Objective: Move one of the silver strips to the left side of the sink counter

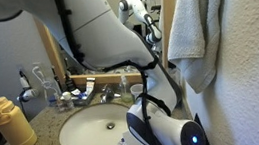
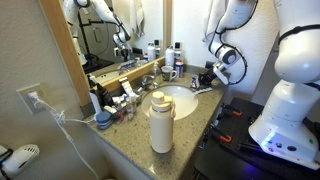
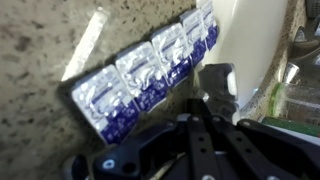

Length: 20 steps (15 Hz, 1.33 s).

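Observation:
In the wrist view a silver strip (image 3: 150, 70) with blue-purple print runs diagonally from lower left to upper right, casting a dark shadow on the speckled sink counter (image 3: 40, 50). My gripper (image 3: 205, 82) is shut on the strip's near edge, with one black finger pad showing beside it. In an exterior view the gripper (image 2: 205, 75) is low over the far end of the counter (image 2: 125, 140), beside the round white basin (image 2: 180, 100). The other strips cannot be made out.
A beige bottle (image 2: 160, 122) stands on the counter's near side and also shows in an exterior view (image 1: 13, 123). The chrome faucet (image 2: 150, 80) and several toiletries line the mirror wall. A white towel (image 1: 199, 23) hangs beside the basin (image 1: 97, 132).

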Available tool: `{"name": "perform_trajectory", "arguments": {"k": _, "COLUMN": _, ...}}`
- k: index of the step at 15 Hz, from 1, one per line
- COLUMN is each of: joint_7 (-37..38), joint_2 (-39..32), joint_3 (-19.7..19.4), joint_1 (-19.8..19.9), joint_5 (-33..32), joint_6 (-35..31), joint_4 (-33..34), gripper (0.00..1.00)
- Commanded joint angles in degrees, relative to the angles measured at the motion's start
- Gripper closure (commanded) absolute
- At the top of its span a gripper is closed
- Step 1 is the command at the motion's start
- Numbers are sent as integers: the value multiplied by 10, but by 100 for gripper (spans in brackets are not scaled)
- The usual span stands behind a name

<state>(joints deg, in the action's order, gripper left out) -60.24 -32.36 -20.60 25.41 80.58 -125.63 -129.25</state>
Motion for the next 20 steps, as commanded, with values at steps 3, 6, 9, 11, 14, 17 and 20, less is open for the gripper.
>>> {"name": "perform_trajectory", "arguments": {"k": 3, "joint_7": 5, "joint_2": 14, "joint_3": -6, "joint_1": 20, "joint_5": 22, "joint_6": 16, "joint_4": -3, "gripper": 100}}
{"name": "perform_trajectory", "arguments": {"k": 6, "joint_7": 2, "joint_2": 18, "joint_3": -9, "joint_1": 29, "joint_5": 37, "joint_6": 24, "joint_4": -4, "gripper": 100}}
{"name": "perform_trajectory", "arguments": {"k": 9, "joint_7": -1, "joint_2": 21, "joint_3": -14, "joint_1": 35, "joint_5": 52, "joint_6": 33, "joint_4": -6, "gripper": 100}}
{"name": "perform_trajectory", "arguments": {"k": 11, "joint_7": -1, "joint_2": 24, "joint_3": -19, "joint_1": 36, "joint_5": 58, "joint_6": 32, "joint_4": -8, "gripper": 100}}
{"name": "perform_trajectory", "arguments": {"k": 14, "joint_7": 1, "joint_2": 31, "joint_3": -26, "joint_1": 35, "joint_5": 64, "joint_6": 25, "joint_4": -12, "gripper": 100}}
{"name": "perform_trajectory", "arguments": {"k": 17, "joint_7": 3, "joint_2": 35, "joint_3": -32, "joint_1": 34, "joint_5": 66, "joint_6": 21, "joint_4": -12, "gripper": 100}}
{"name": "perform_trajectory", "arguments": {"k": 20, "joint_7": 5, "joint_2": 33, "joint_3": -36, "joint_1": 34, "joint_5": 68, "joint_6": 19, "joint_4": -10, "gripper": 68}}
